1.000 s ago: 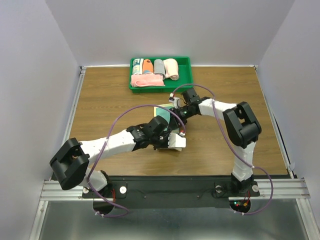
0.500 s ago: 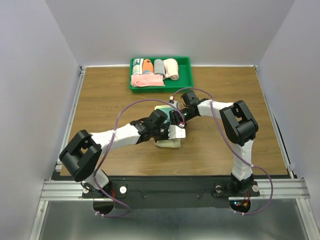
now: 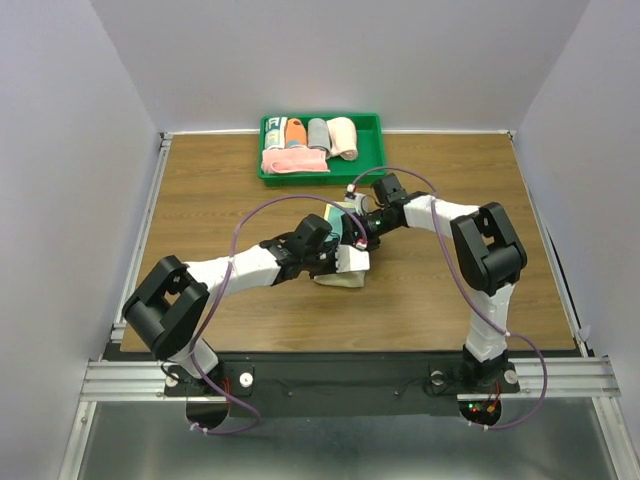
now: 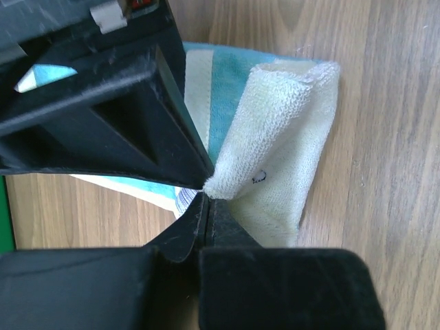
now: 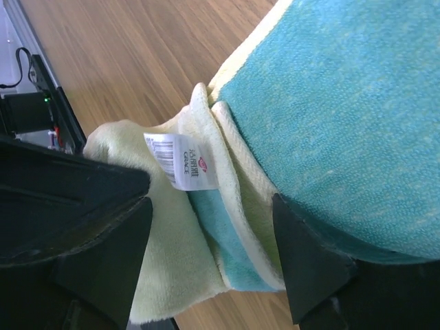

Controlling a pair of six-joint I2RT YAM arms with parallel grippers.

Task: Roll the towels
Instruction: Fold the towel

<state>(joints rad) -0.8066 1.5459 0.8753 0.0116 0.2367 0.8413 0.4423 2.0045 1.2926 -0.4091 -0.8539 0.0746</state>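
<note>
Two end effectors meet at the teal towel (image 4: 223, 89), which lies partly folded in the middle of the desk (image 3: 210, 200). The left end effector (image 4: 206, 192) is pinched tight on its pale yellow corner. The right end effector (image 5: 210, 254) stands wide, fingers either side of the towel's edge, gripping nothing. Rolled towels (image 3: 343, 137) lie in the green tray (image 3: 372, 150) at the far edge.

The left arm (image 3: 250, 268) reaches from its near-left base, with the elbow bent out to the left and the forearm running right toward the middle. The left gripper (image 4: 206, 192) has its jaws pressed together, pinching a fold of the towel (image 4: 275, 137). The right arm (image 3: 440, 215) rises from the near-right base, folds at the elbow and stretches left. The right gripper (image 5: 212, 220) sits just beside the left one, tilted down, with its jaws spread wide around the towel.
</note>
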